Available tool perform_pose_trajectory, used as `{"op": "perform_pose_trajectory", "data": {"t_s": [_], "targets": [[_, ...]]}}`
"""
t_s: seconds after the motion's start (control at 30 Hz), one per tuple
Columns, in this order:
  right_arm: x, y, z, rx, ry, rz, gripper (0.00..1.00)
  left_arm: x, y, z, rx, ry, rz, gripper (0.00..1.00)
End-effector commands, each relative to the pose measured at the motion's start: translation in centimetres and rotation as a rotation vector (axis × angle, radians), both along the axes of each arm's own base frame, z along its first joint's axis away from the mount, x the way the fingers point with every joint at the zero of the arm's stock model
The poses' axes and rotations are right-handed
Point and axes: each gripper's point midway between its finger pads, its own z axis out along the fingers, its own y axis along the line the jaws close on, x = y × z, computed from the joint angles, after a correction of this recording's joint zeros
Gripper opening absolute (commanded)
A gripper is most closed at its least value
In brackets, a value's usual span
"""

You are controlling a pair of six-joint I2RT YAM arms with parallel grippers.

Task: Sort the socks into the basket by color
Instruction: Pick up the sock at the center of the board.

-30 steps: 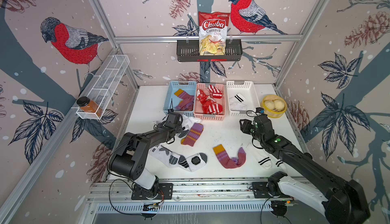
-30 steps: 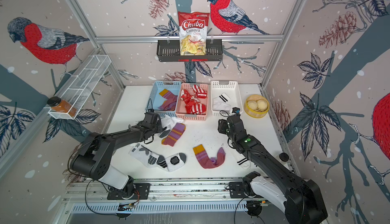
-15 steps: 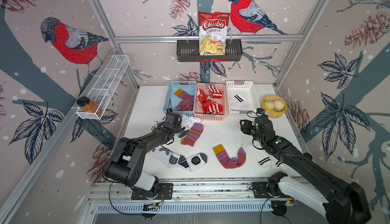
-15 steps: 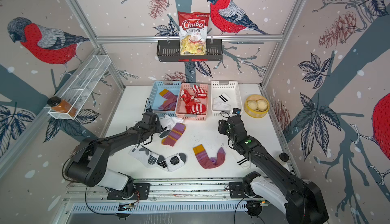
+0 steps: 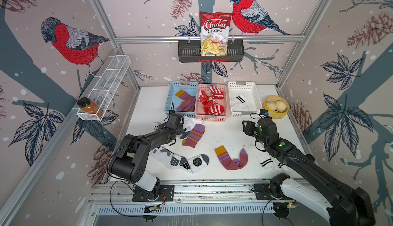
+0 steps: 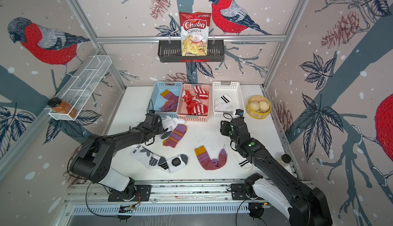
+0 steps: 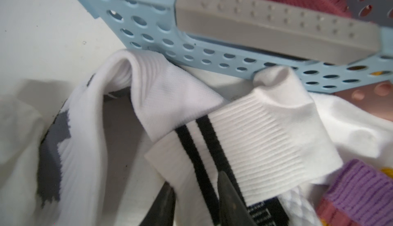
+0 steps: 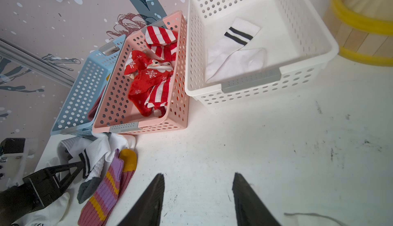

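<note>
Left gripper [image 7: 194, 182] astride black-striped sock [image 7: 255, 142]

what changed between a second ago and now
Almost nothing moved. The left gripper stays at the white socks in front of the blue basket. Its jaws stand apart around a black-striped cuff; the earlier views are too small to show them. The right gripper, open, and the loose purple socks are unchanged.
</note>
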Motion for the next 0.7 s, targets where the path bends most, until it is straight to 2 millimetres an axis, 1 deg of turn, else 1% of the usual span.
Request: {"op": "perform_pose_trajectory", "data": {"t_s": [0.0,0.07,0.2,0.3,0.37,0.47,0.53,0.67], "targets": [[0.2,-0.2,0.3,0.007,-0.014,-0.015,0.54,0.6,0.0,0.2,0.014,-0.011,-0.005,0.34],[0.1,-0.2,0.2,0.005,-0.012,-0.016,0.54,0.9,-0.3,0.1,0.008,-0.009,-0.016,0.27],[0.0,-0.3,0.2,0.006,-0.011,-0.018,0.54,0.9,-0.5,0.2,0.0,-0.01,-0.026,0.0],[-0.1,-0.4,0.3,0.003,-0.016,-0.02,0.54,0.6,-0.5,0.9,-0.006,-0.019,-0.03,0.0],[-0.1,-0.5,0.3,0.005,-0.019,-0.02,0.54,0.2,-0.5,1.9,-0.018,-0.034,-0.031,0.0],[-0.1,-0.5,0.4,0.003,-0.023,-0.024,0.55,-0.3,-0.8,4.6,-0.053,-0.081,-0.049,0.0],[-0.1,-0.5,0.2,0.004,-0.025,-0.027,0.55,-0.8,-1.2,7.0,-0.085,-0.13,-0.07,0.0],[0.2,-0.5,0.2,0.009,-0.029,-0.034,0.55,-1.7,-2.9,12.8,-0.17,-0.245,-0.169,0.0]]}}
